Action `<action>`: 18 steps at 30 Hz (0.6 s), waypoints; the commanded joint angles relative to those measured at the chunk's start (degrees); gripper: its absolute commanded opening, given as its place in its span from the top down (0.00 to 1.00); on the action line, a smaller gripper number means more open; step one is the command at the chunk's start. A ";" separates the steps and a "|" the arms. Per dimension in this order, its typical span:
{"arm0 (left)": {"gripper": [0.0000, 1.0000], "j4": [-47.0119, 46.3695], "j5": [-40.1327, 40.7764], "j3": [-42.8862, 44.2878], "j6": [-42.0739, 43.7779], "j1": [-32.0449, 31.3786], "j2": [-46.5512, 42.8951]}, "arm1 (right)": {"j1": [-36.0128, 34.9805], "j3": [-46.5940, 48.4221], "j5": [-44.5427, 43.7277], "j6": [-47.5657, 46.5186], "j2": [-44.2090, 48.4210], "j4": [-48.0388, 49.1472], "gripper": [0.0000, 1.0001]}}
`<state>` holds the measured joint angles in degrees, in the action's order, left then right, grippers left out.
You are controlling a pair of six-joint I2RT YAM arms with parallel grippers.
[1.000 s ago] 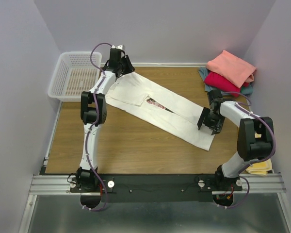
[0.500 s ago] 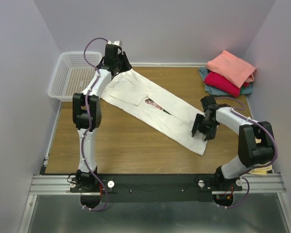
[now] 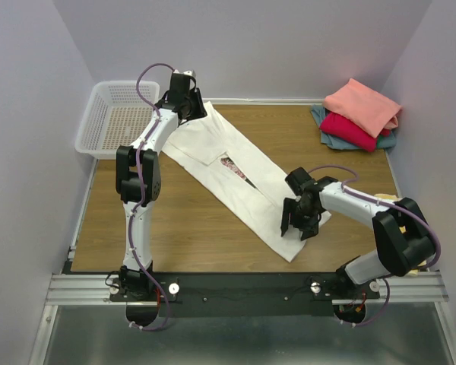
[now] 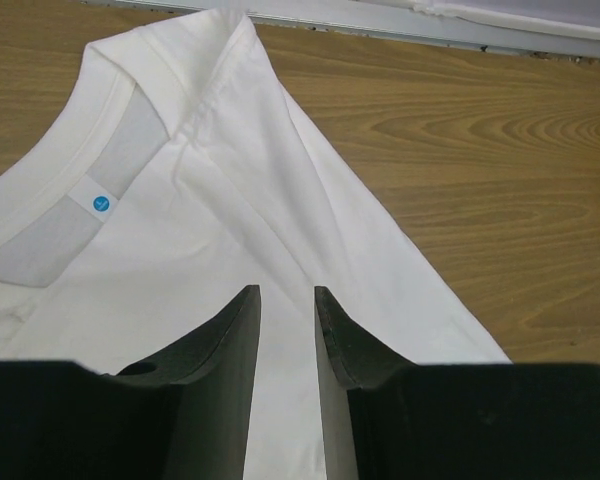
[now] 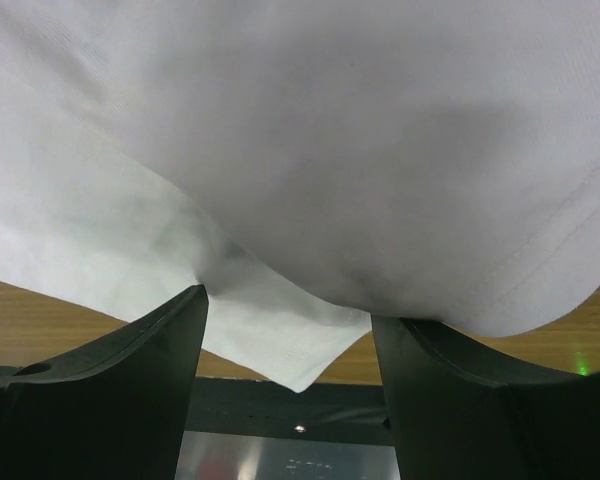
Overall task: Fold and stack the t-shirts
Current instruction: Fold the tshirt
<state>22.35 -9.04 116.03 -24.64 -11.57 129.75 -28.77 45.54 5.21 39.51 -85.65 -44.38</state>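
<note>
Here, white t-shirt (image 3: 235, 179) spans both end effectors.

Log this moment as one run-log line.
phase: folding | left hand: empty above white shirt at collar end | right hand: gripping hem end | folded stack: far right | basket: far left

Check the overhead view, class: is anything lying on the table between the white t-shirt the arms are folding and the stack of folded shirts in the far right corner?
Nothing visible does. Between the white t-shirt and the stack of folded shirts only bare wooden table shows.
</note>
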 commanded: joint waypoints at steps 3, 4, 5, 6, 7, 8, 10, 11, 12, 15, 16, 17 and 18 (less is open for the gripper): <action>0.63 8.93 8.58 1.75 -0.75 -1.08 -0.99 | -7.59 -5.28 1.20 10.05 3.01 -1.32 0.26; 0.63 9.90 10.77 1.48 -1.37 -1.61 -0.99 | -8.31 -5.28 1.29 10.85 3.90 -1.58 0.26; 0.63 10.95 11.40 0.53 -1.81 -1.87 -1.60 | -9.01 -5.11 1.03 12.07 4.60 -2.02 0.26; 0.63 11.48 12.72 0.08 -2.07 -2.40 -1.87 | -10.41 -4.67 0.59 12.52 5.48 -3.33 0.25; 0.63 11.92 13.43 -0.27 -2.25 -2.84 -1.96 | -11.12 -2.76 0.15 12.70 6.71 -4.21 0.25; 0.63 13.15 14.13 -0.36 -2.60 -3.97 -2.13 | -11.56 -1.52 -1.07 13.40 7.33 -5.35 0.25; 0.63 14.47 16.68 -0.28 -3.13 -5.12 -1.87 | -12.79 1.47 -2.48 13.58 8.65 -8.52 0.25; 0.63 15.70 17.21 -0.10 -3.30 -6.26 -1.26 | -13.06 4.27 -3.79 13.93 9.00 -9.49 0.25; 0.63 16.58 17.82 0.16 -4.09 -6.70 -0.74 | -13.50 5.95 -4.42 13.84 9.09 -11.24 0.25; 0.63 19.13 18.97 0.87 -6.28 -8.02 1.72 | -14.29 11.14 -7.32 13.93 8.92 -14.58 0.25; 0.63 19.83 19.06 1.04 -6.82 -8.20 2.25 | -14.55 12.19 -8.19 13.93 8.83 -15.38 0.25; 0.63 20.88 19.06 1.56 -7.52 -8.20 3.39 | -14.64 13.16 -9.59 13.76 8.83 -15.91 0.25; 0.64 21.33 19.49 1.92 -8.13 -8.29 3.92 | -14.64 14.56 -10.30 13.58 8.83 -16.61 0.25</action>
<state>38.00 6.50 116.16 -28.88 -19.22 130.06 -42.39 54.98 1.54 51.79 -77.76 -54.63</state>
